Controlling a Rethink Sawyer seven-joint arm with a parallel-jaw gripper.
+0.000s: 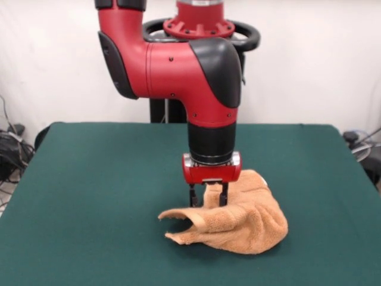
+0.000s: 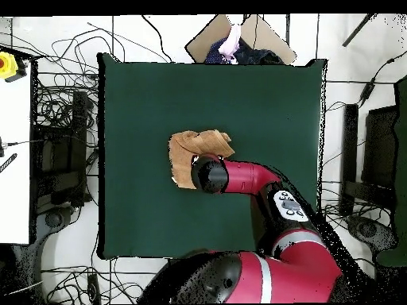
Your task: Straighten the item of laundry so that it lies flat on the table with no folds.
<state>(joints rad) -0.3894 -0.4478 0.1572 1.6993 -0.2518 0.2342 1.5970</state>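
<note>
The orange-tan towel (image 1: 241,220) lies crumpled on the dark green table (image 1: 89,196), right of centre in the front view, with a curled flap reaching left. My gripper (image 1: 208,195) hangs straight down over the towel's upper left part. Its two dark fingers (image 1: 193,195) stand open with a raised fold of cloth between them. In the overhead view the towel (image 2: 197,148) sits near the table's (image 2: 143,95) middle and my arm's wrist covers its lower right part, hiding the gripper.
Cables (image 2: 56,111) and equipment lie on the floor round the table. A cardboard piece with a purple object (image 2: 230,44) sits just beyond the table's far edge. A white bench (image 2: 14,159) stands at the left.
</note>
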